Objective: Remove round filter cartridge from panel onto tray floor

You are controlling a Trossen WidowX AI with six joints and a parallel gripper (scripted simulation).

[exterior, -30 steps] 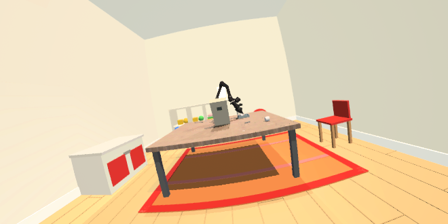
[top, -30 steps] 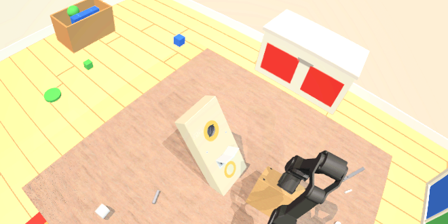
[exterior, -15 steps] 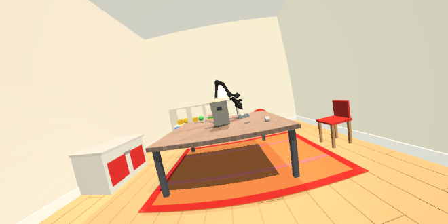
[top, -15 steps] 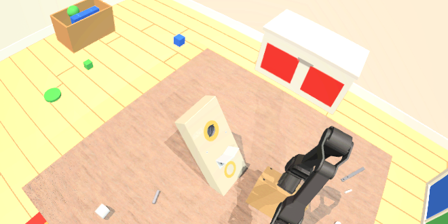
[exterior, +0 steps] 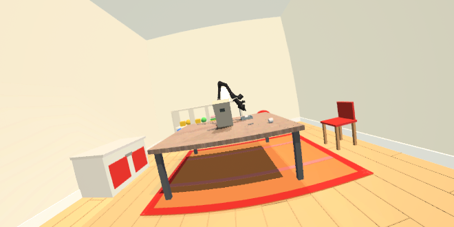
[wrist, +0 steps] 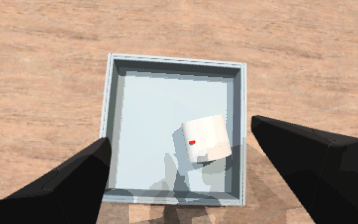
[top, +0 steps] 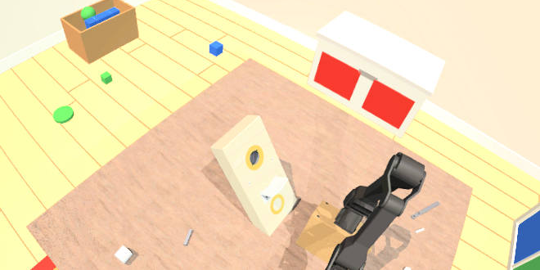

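Observation:
The cream filter cartridge (wrist: pixel 207 140) lies on its side on the floor of the grey tray (wrist: pixel 244 100) (exterior: pixel 246 117), toward its right wall in the wrist view. A red mark shows on it; its slots are not visible. My gripper (wrist: pixel 182 132) (exterior: pixel 244 109) is open and empty above the tray, its fingertips far apart to either side of the cartridge. The service panel (top: pixel 266 174) (exterior: pixel 225 117) stands tilted on the table, and its upper yellow ring (top: pixel 248 164) surrounds a dark opening. The tray and the fingers cannot be made out in the top view.
A white flap (top: pixel 278 186) sticks out of the panel above the lower yellow ring (top: pixel 272 208). A wooden plate (top: pixel 319 229) lies beneath the arm. A white block (top: pixel 123 254) (exterior: pixel 270 120), a small grey bar (top: pixel 188 237) and a longer grey bar (top: pixel 425 210) lie on the table.

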